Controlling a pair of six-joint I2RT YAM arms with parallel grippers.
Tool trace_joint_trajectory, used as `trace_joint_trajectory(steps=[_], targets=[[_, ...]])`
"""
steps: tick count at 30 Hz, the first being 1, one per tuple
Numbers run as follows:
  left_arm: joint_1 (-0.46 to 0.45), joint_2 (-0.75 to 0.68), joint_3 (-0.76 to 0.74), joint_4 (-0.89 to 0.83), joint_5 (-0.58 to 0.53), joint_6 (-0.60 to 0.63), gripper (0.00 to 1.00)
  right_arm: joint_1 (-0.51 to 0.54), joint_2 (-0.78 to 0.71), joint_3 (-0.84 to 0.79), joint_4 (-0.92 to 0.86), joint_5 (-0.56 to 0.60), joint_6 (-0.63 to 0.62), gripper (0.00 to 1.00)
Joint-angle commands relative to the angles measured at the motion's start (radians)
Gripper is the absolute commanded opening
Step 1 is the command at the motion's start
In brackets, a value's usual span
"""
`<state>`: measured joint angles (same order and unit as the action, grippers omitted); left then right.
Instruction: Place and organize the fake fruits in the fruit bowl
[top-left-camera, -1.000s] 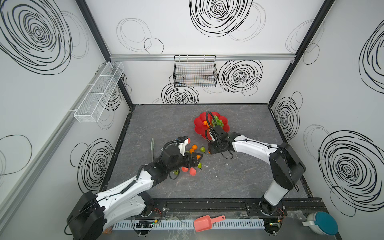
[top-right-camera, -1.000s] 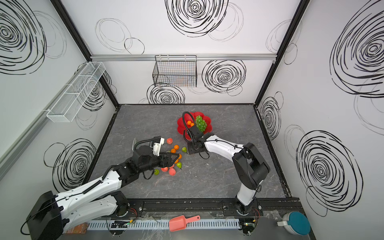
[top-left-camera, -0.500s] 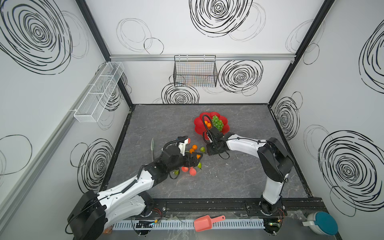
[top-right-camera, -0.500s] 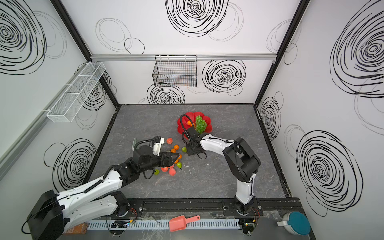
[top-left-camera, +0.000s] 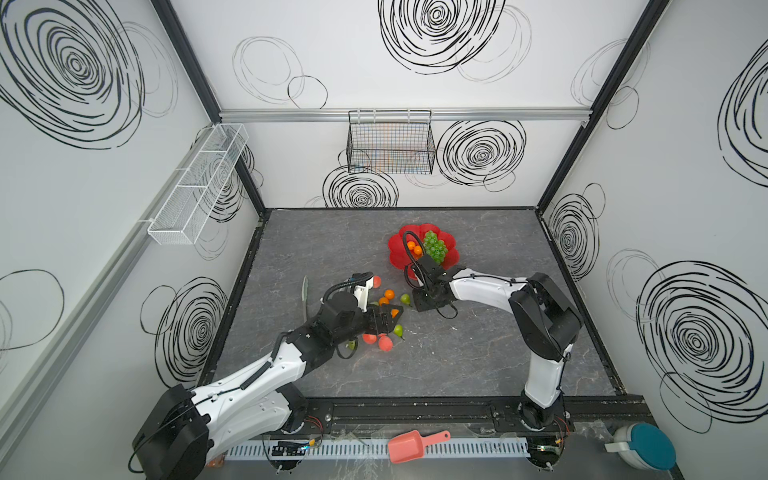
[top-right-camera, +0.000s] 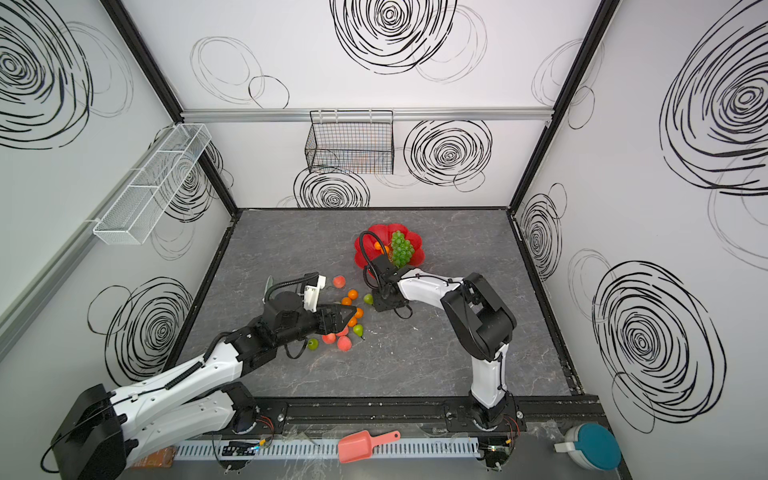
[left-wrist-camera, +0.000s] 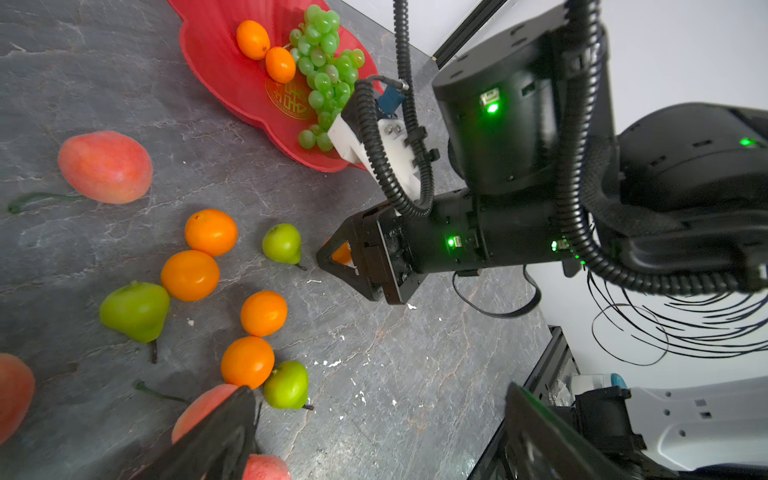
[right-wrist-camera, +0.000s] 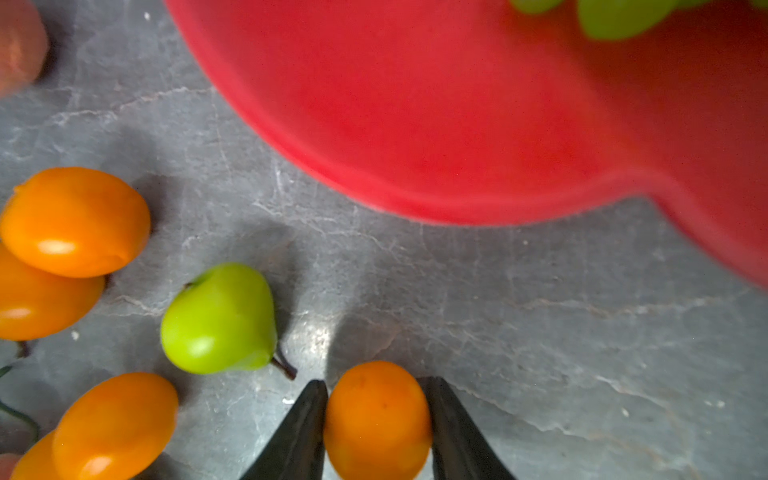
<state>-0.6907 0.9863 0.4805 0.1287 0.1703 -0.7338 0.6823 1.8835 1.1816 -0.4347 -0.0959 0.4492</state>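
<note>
The right gripper is pinching an orange ball, a green pear lying just beside it, while the left gripper is hovering, jaws spread, empty.

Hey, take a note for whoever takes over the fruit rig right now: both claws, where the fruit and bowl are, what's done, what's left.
Left claw: open, empty, above the pears and peaches lying on the table.
Right claw: fingers against both sides of an orange, low near the fruit bowl.
Done: two oranges and the grapes are in the bowl.
Left: the gripped orange, four loose oranges, and all the pears and peaches.
</note>
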Motion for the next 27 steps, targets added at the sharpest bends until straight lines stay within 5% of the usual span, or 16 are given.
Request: trace_joint_trajectory(steps=[1, 27], targets=[[0.009, -0.015, -0.008, 0.024, -0.011, -0.007, 0.96, 0.005, 0.006, 0.026, 0.003, 0.027, 0.002, 0.42], [0.082, 0.013, 0.039, 0.06, 0.038, -0.016, 0.96, -0.098, -0.255, 0.025, -0.069, 0.007, 0.005, 0.35]])
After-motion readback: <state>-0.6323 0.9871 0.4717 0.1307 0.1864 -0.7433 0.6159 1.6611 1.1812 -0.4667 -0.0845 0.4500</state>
